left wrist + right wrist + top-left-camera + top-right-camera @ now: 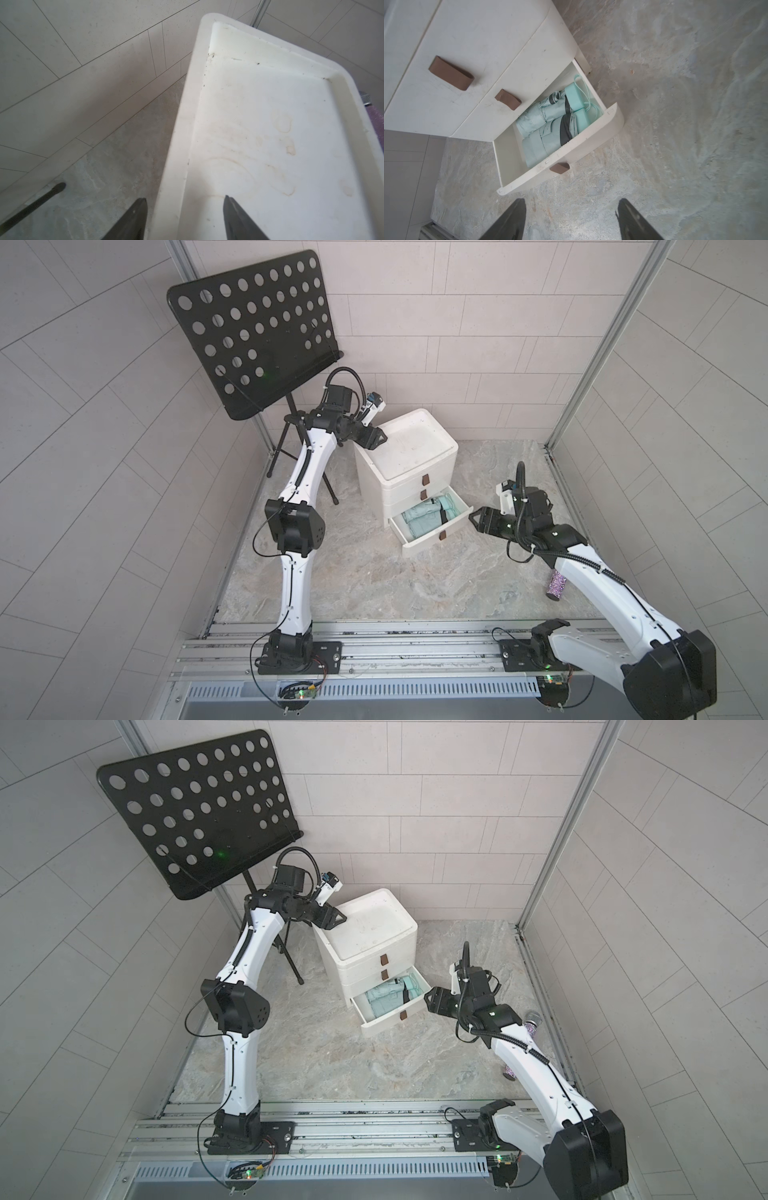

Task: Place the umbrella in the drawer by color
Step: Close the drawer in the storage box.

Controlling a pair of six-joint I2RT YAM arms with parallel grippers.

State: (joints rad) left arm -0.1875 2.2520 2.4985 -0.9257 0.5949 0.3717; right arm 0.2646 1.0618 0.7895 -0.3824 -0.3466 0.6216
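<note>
Being one colour, stowed together: mint-green folded umbrellas (pixel 419 518) side by side in pulled-out bottom drawer (pixel 419 546), just right of frame centre.
Astride rim of white cabinet (pixel 176 149), left gripper (pixel 185 198), jaws apart, nothing clamped, probably to brace it; right gripper (pixel 473 517) slack, empty, right of drawer, seemingly poised to push.

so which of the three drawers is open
The bottom drawer, pulled out with two mint-green folded umbrellas inside. The top drawer and middle drawer above it are both pushed shut.
</note>
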